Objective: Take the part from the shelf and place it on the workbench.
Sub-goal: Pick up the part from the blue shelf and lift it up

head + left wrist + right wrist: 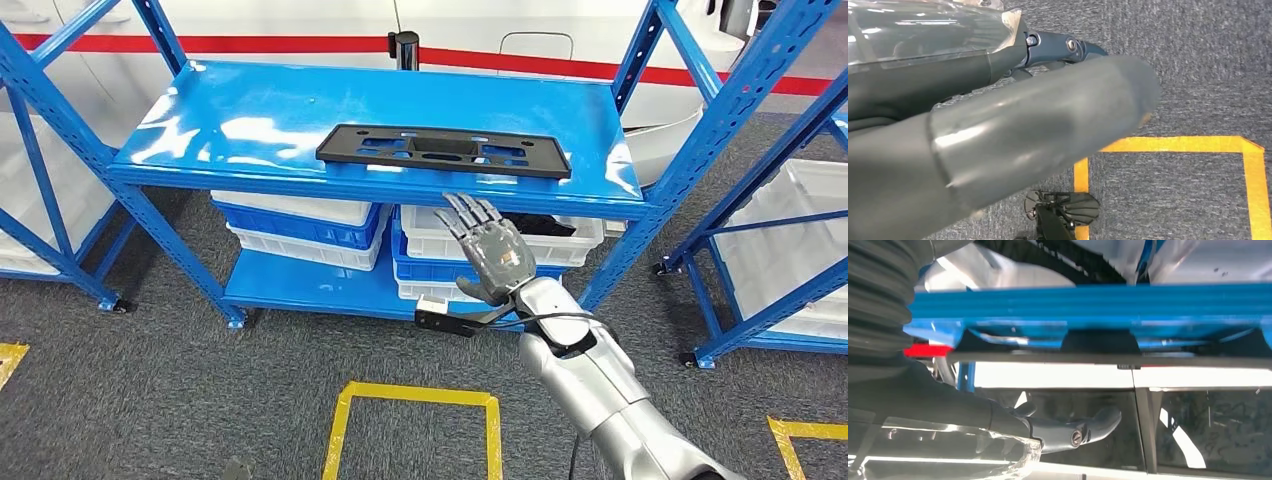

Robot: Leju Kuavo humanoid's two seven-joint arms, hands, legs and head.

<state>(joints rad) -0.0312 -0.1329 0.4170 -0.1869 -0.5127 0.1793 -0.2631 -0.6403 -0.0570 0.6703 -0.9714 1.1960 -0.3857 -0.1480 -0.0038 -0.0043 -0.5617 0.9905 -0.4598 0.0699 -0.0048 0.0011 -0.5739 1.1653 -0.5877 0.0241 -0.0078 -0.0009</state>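
Part (444,151), a flat black plastic panel with cut-outs, lies lengthwise on the top board of the blue shelf (240,125), close to the front edge and somewhat towards the right end; its whole outline is clear from the head view, though glare on the glossy board washes out patches of the surface to its left. The right hand (487,248) is raised in front of and just below that front edge, its back facing the camera, fingers (470,213) spread and straight, holding nothing and not touching the part. Its fingertips overlap the front lip of the board in the picture, so how near they are to it cannot be told. In the right wrist view the shelf edge (1098,305) appears from beneath as a blue band, with the hand's thumb (1088,427) dark and partly blurred against a bright background; the part is hard to make out there. The left hand (998,150) hangs over grey carpet (1198,60) with a yellow floor marking (1173,144); it is so close to the lens and so blurred that whether its fingers are spread or curled cannot be told. On the lower board stand stacked white and blue bins (300,225), partly hidden by the top board and by the right hand, with dark contents barely visible in the right one (560,235). Further blue racks (770,200) are cut off at both sides.
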